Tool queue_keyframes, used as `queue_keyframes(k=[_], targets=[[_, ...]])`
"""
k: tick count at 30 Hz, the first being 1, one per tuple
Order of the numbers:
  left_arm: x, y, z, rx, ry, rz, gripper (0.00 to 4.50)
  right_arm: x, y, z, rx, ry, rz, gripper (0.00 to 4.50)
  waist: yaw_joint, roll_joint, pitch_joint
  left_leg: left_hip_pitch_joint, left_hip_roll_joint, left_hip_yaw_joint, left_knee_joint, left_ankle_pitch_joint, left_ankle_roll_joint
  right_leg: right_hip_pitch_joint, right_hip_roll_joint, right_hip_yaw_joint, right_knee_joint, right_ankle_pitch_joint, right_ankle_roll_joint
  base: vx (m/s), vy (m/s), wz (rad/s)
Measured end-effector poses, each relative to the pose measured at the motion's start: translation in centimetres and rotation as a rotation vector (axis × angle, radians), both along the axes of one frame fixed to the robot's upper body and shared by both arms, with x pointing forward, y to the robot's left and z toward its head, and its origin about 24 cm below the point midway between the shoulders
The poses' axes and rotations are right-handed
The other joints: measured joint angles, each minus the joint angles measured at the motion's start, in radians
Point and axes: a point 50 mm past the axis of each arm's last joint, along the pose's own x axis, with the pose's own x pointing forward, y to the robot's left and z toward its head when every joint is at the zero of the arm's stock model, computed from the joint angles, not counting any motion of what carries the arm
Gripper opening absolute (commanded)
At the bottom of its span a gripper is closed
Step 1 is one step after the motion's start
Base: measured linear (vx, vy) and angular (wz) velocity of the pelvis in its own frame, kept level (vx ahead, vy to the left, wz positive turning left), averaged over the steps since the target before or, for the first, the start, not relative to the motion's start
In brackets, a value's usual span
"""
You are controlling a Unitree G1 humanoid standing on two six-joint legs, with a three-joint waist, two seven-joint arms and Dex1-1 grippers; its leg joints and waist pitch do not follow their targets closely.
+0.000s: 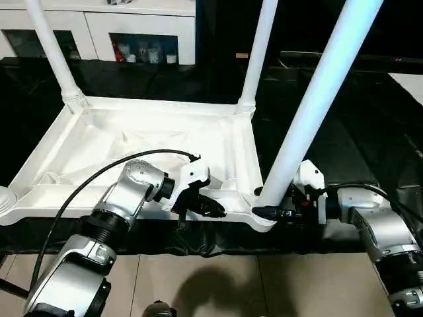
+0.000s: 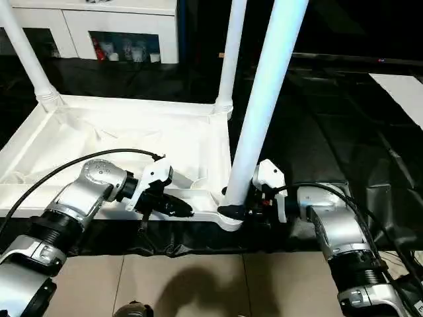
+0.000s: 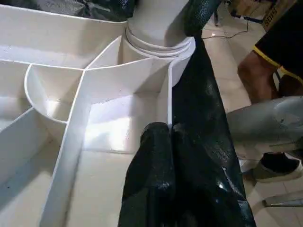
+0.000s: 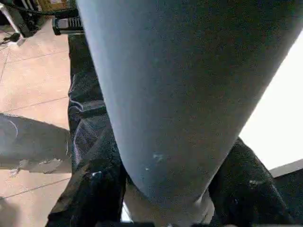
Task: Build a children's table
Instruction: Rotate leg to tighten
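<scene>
Low in the frame, the left gripper (image 1: 201, 206) pinches the top's near rim with closed fingers, while the right gripper (image 1: 274, 212) clamps the base of the near-right leg (image 1: 317, 99), seated in its corner socket. At centre the white plastic top (image 1: 132, 142) lies ribbed underside up on a glossy black sheet (image 1: 344, 145), two more smooth tapered legs standing in its far sockets. White cabinets (image 1: 139, 26) fill the upper left, with beige floor tiles (image 1: 264, 284) along the bottom.

I count one white table top (image 1: 132, 142) lying underside up, and three white legs standing in its corner sockets: the far-left leg (image 1: 53, 53), the far-right leg (image 1: 258, 53) and the near-right leg (image 1: 317, 99). My two grippers are at its near edge: left gripper (image 1: 201, 205), right gripper (image 1: 274, 212).
</scene>
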Motion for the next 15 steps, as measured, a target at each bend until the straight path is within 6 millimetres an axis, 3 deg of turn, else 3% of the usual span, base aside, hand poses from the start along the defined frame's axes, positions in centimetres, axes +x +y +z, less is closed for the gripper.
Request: queue_keyframes(k=[5,7,9,15], targets=[[0.7,-0.8,-0.4,-0.007,-0.030,0.125,0.00,0.5,0.1,-0.9,0.055,-0.001,-0.223,1.95,0.007,-0.002,-0.002,0.006,0.000,-0.001,0.002,0.000,0.000,0.005,0.000,0.001,0.001,0.000,0.000,0.000,0.000,0.00],[1.1,-1.1,-0.5,-0.001,-0.044,0.190,0.00,1.1,0.6,-1.4,0.079,-0.012,-0.343,1.95,0.001,-0.002,-0.002,0.010,0.000,-0.002,0.001,0.000,0.000,0.007,0.000,0.001,-0.001,-0.002,0.004,0.000,0.000,0.00],[1.5,-1.7,-0.7,0.002,-0.058,0.269,0.00,2.0,1.3,-1.9,0.095,-0.031,-0.492,1.94,-0.018,-0.002,-0.002,0.015,-0.001,-0.003,0.001,0.000,0.000,0.010,-0.001,0.001,-0.004,-0.003,0.005,0.000,0.000,0.00],[1.8,-3.1,-1.1,-0.009,-0.075,0.383,0.00,3.8,2.5,-2.2,0.109,-0.034,-0.719,1.93,-0.045,-0.002,-0.002,0.017,-0.001,-0.005,-0.001,0.000,0.000,0.014,-0.001,-0.002,-0.020,-0.003,0.005,0.000,0.000,0.00]])
